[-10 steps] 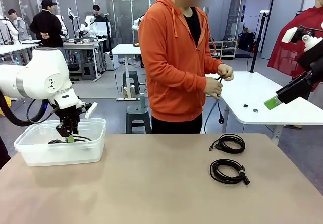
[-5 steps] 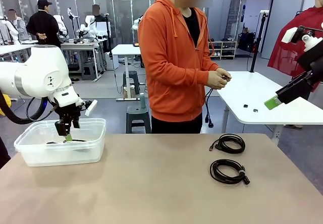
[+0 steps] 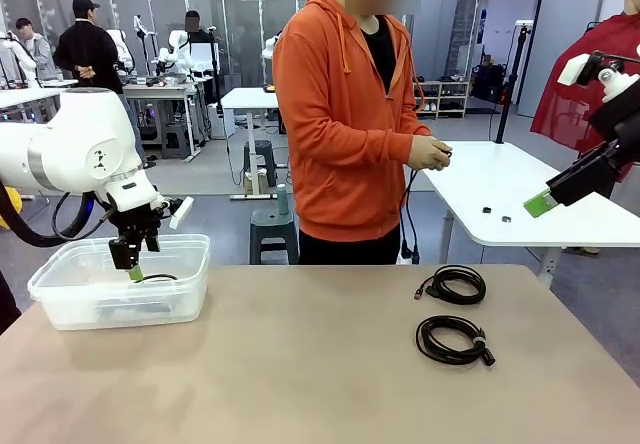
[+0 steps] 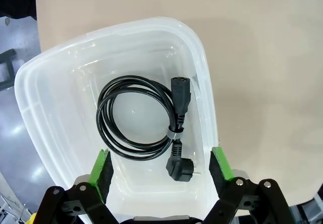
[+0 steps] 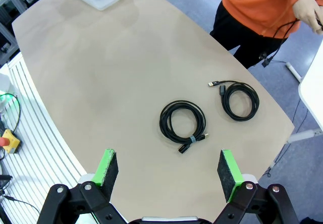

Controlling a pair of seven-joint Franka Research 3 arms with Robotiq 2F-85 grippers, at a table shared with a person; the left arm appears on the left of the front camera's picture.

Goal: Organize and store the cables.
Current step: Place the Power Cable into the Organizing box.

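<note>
cable [image 4: 180, 94] in bin [image 3: 120, 302] (faint through frosted wall)

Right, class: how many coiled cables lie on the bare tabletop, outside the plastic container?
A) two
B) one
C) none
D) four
A: one coiled cable and a second coiled cable lie apart on the tabletop; a third cable lies in the clear plastic container.
</note>
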